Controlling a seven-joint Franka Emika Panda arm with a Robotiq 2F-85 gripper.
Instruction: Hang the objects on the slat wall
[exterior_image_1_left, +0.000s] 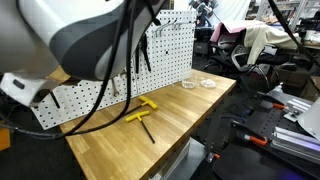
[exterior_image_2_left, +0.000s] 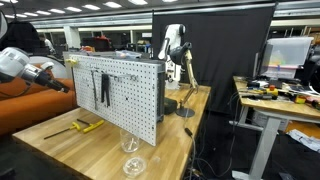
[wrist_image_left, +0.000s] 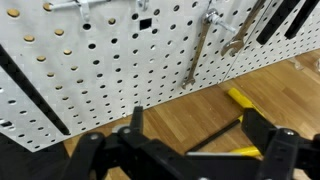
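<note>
Two yellow-handled tools (exterior_image_1_left: 140, 117) lie flat on the table (exterior_image_1_left: 190, 118), just in front of the pegboard (exterior_image_1_left: 170, 55). The gripper (wrist_image_left: 192, 128) hovers before the pegboard, jaws spread wide and holding nothing. It is best to come straight down over the tool nearer the pegboard and pinch its shaft close to the crossbar, so it hangs steady for a hook.

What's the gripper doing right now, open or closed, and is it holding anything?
Gripper: open, jaws spread wide, holding nothing.
</note>
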